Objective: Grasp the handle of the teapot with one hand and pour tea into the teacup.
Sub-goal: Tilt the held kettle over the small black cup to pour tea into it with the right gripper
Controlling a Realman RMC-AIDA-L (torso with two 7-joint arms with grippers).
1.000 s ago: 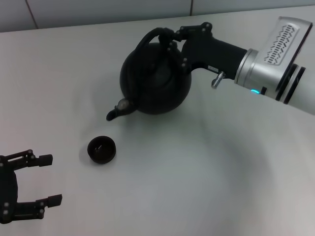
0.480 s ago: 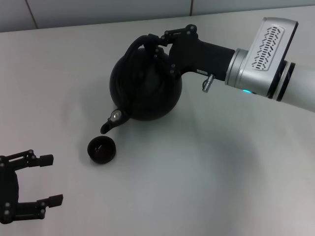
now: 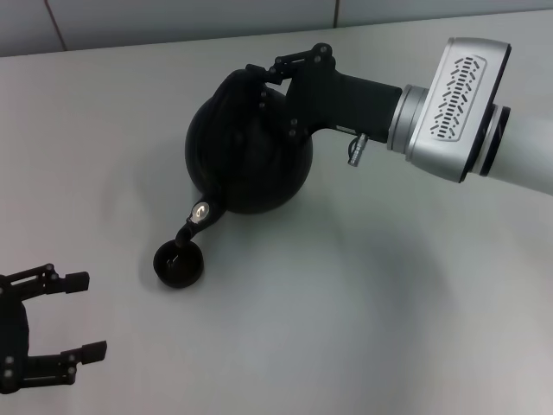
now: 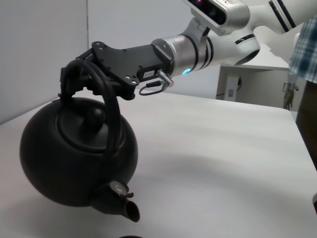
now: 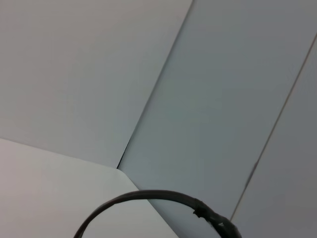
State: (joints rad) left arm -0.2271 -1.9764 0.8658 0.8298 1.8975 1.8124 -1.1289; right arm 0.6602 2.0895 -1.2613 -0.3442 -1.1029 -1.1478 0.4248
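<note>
The matte-black teapot [image 3: 246, 156] hangs in the air, tilted with its spout [image 3: 188, 229] down over the tiny black teacup [image 3: 179, 264] on the white table. My right gripper [image 3: 263, 73] is shut on the arched handle [image 3: 226, 91] at the pot's top. In the left wrist view the teapot [image 4: 74, 156], its handle [image 4: 106, 96], spout [image 4: 126, 208] and the right gripper [image 4: 81, 77] show from the side. The right wrist view shows only a stretch of the handle [image 5: 148, 196]. My left gripper [image 3: 73, 316] is open and empty at the near left.
The white table [image 3: 363, 303] stretches to the right and front. A grey tiled wall [image 3: 173, 17] runs along the far edge. In the left wrist view a white cabinet [image 4: 247, 84] and a person in a checked shirt [image 4: 304, 44] stand beyond the table.
My right gripper has carried the teapot left and toward the cup and tipped it further. The spout has come down from beside the cup to just over its rim. The left arm has stayed put.
</note>
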